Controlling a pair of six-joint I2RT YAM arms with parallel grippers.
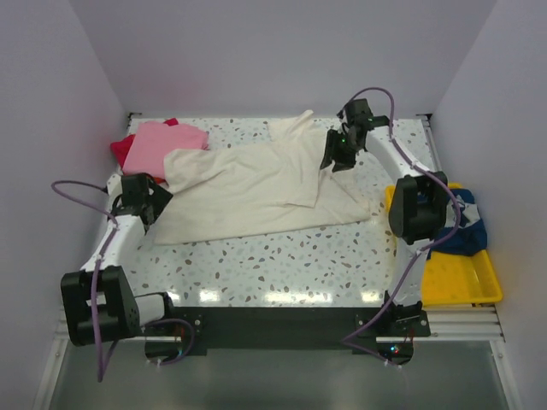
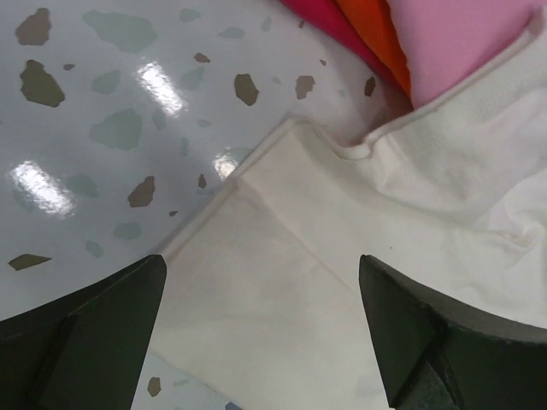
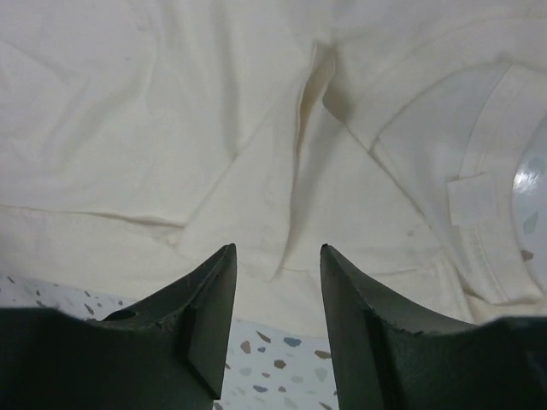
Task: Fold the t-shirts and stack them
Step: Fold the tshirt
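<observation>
A large cream t-shirt [image 1: 256, 184] lies partly folded across the middle of the table, one flap doubled over it. At the back left, a pink t-shirt [image 1: 167, 141] rests on a red one [image 1: 122, 151], and an orange one [image 2: 376, 34] shows between them in the left wrist view. A navy t-shirt [image 1: 466, 226] sits bunched on the yellow tray at the right. My left gripper [image 1: 158, 195] [image 2: 261, 265] hangs open over the cream t-shirt's [image 2: 342, 256] left corner. My right gripper [image 1: 335, 158] [image 3: 278, 249] is open above the cream t-shirt [image 3: 214, 128] near its collar [image 3: 496, 171]. Neither gripper holds anything.
The yellow plastic tray [image 1: 457, 278] stands at the right edge of the speckled table [image 1: 256, 265], beside the right arm. White walls close in the left, back and right sides. The arm bases sit on the dark rail at the near edge.
</observation>
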